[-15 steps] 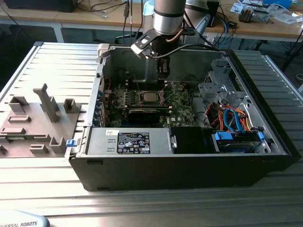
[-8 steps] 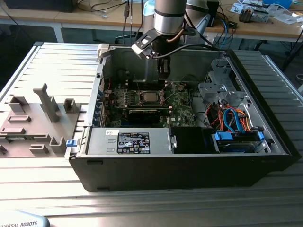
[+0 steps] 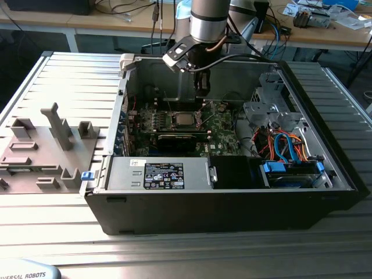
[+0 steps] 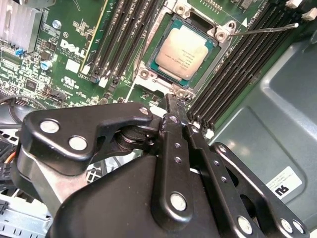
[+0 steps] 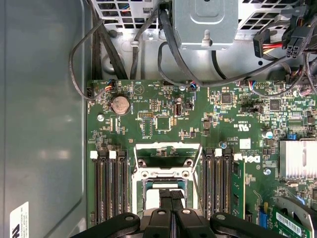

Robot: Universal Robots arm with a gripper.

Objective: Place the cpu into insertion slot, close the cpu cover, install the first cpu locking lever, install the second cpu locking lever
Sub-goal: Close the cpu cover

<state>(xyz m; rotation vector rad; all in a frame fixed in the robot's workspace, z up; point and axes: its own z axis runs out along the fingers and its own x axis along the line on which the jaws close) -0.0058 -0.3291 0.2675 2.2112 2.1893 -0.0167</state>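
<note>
Your claw [image 4: 173,100], closed on nothing, hangs just beside the cpu [image 4: 184,52]. That cpu sits in the insertion slot [image 4: 197,19], the cpu cover [image 4: 148,79] framing it.

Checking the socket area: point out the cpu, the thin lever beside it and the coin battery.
cpu [image 4: 184,52], second wrist view, metal top centre.
thin lever [image 4: 265,29], second wrist view, mid-shaft.
coin battery [image 5: 120,105], first wrist view, face centre.

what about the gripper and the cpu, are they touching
Apart. In the second wrist view the gripper ends over the rim of the insertion slot, and a strip of that rim shows between it and the cpu.
</note>
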